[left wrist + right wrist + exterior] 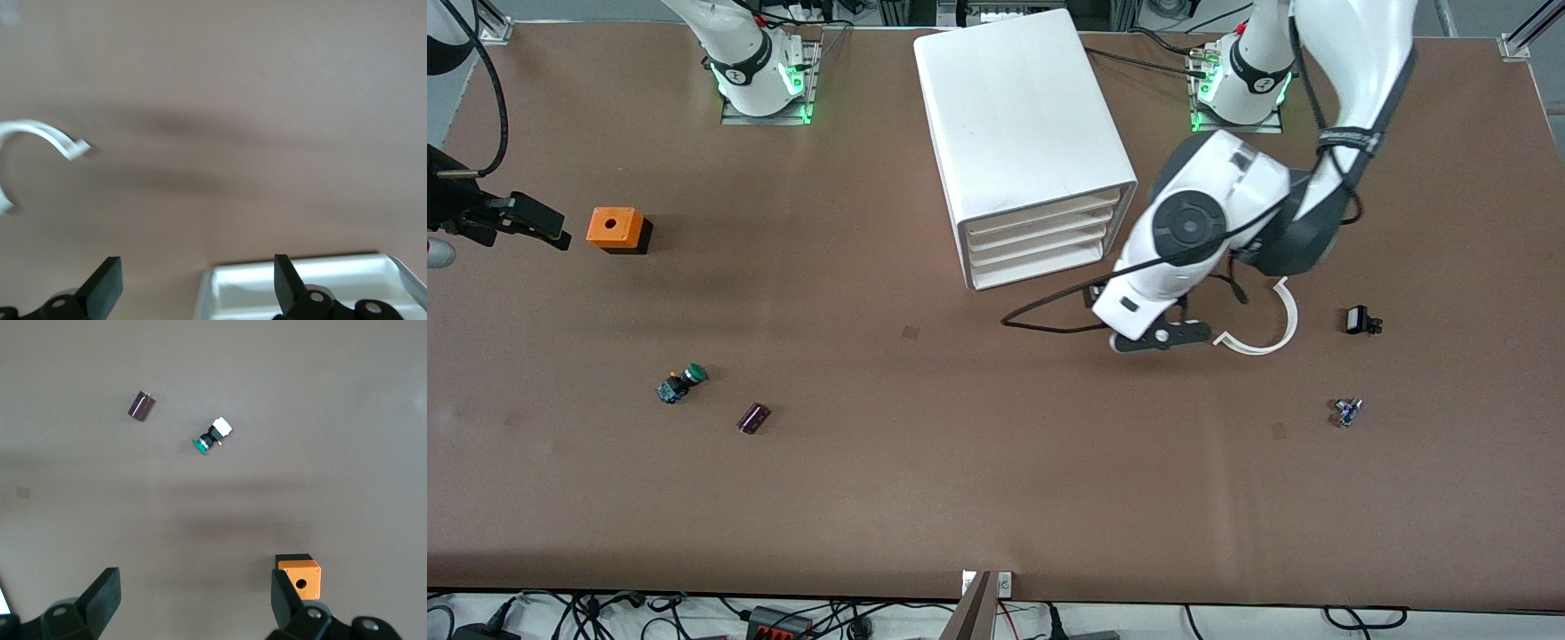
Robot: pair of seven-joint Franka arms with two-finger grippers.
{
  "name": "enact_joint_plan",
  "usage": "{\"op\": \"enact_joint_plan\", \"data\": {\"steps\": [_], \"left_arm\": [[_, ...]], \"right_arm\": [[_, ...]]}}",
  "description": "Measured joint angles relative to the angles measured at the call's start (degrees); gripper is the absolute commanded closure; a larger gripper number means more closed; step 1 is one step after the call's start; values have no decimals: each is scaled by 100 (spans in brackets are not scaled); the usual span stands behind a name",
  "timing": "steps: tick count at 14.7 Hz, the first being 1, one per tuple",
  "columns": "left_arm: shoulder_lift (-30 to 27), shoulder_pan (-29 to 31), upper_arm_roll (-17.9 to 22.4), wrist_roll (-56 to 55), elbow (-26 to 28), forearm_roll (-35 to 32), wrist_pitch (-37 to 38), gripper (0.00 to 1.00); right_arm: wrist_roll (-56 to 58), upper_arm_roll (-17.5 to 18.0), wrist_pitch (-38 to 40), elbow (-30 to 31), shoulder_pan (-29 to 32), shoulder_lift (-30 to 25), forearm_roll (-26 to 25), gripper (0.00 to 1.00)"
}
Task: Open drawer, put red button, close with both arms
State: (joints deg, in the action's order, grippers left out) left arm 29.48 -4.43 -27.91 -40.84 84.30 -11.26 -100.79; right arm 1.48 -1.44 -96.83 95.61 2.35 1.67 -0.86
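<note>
Front view: hides most of the left pincer (1165,338) under its own white wrist, just in front of the drawer cabinet (1023,133), whose drawers all sit shut. Cuts the right pincer (520,220) off at the edge, over the tabletop (960,498) beside the orange box (615,228). Leaves the red button unconfirmed: a tiny blue-and-white part (1347,412) toward the left arm's end, too small to identify, and a small black part (1360,320) farther from the camera.

Left wrist view: spreads both fingers (107,283) wide, gripping nothing, touching nothing, with a corner of the cabinet and a white curved piece (40,137) in sight.

Right wrist view: likewise spread wide and empty. Shows, unlike the left one, the orange box, the green button (212,435) and a dark purple cylinder (141,406).
</note>
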Motion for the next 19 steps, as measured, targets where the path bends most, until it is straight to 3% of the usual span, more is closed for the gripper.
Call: {"op": "enact_joint_plan", "data": {"steps": [4,8,11,14,16,19], "left_arm": [[-187,478,3,1400,-400,-51,744,0],[-646,837,-9,2085,-773,-49,1690,0],[-1123,870,379,2853,-706,214,1854,0],[-1836,837,1353,3899,-145,1148,1806,0],[-2347,829,1901,4253,460,1515,1316,0],[-3033,815,2173,4342,1273,1537,496,0]], "right_arm": [[0,0,-239,221,-1,-7,0,0],[0,0,-285,272,-2,-27,-1,0],[0,2,-288,272,-12,-74,0,0],[0,0,-279,272,-16,-102,0,0],[5,-14,-228,272,-11,-144,-1,0],[21,-10,-87,271,-13,-263,-1,0]]}}
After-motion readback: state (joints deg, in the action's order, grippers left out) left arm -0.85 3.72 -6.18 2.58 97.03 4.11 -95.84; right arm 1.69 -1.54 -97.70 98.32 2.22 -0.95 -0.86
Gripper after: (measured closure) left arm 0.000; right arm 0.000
